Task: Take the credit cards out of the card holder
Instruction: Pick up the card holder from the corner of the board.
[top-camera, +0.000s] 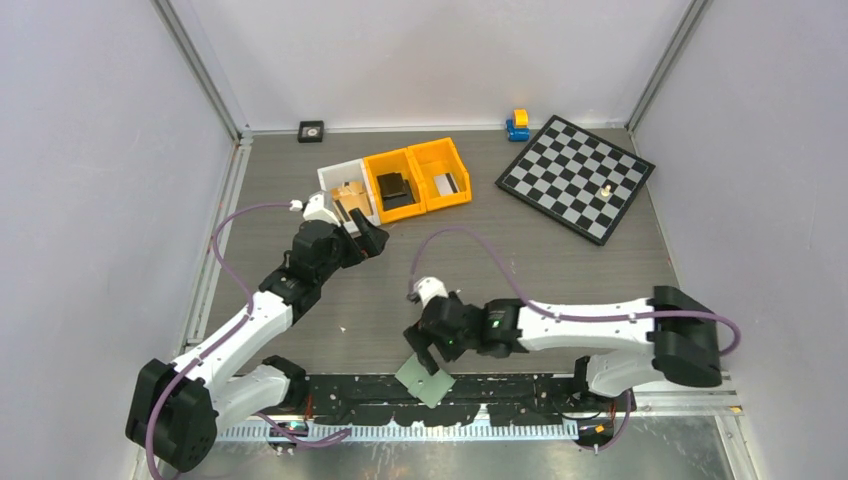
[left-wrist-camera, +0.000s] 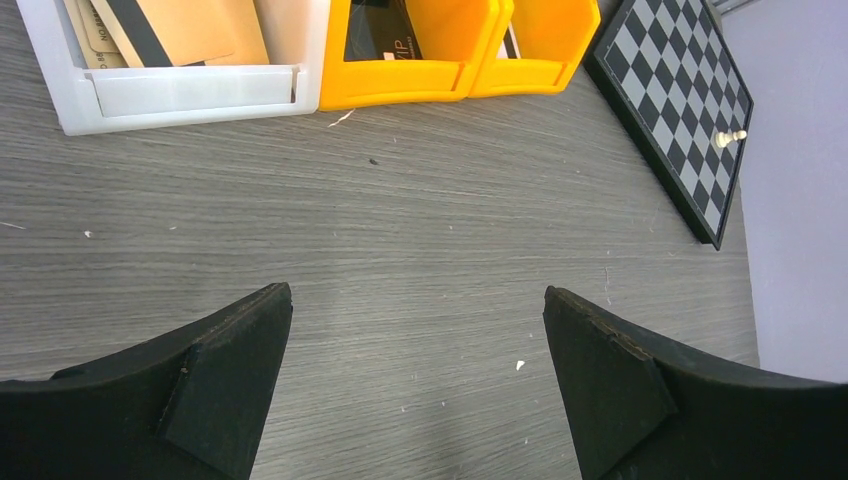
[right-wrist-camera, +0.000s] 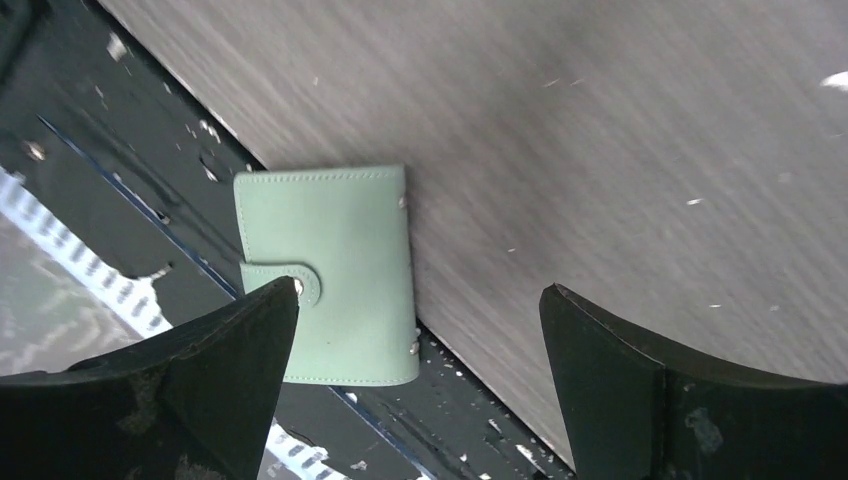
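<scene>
Right hand (right-wrist-camera: 418, 296) fingers fill the bottom of the right wrist view, spread wide, nothing between them, hovering over the card holder (right-wrist-camera: 330, 250). Left hand (left-wrist-camera: 418, 296) is also released and empty, above bare desk (left-wrist-camera: 420, 220) near the white bin (left-wrist-camera: 180, 95) and 2 orange bins (left-wrist-camera: 400, 80).

Handling, judged: the holder is thin, light and soft-covered, so likely bendy and prone to slide on the smooth desk. Lying flat, it is hard to pinch from above. It overhangs the near desk edge onto the black rail (right-wrist-camera: 150, 170), so the overhanging side looks like the easiest grip. Best to take it by the edge with the 2 studs and leave the snap tab (right-wrist-camera: 290, 283) free to open.

Looks: pale sage green, rectangular, stitched border, folded closed, tab fastened. No cards or sleeves are visible.
</scene>
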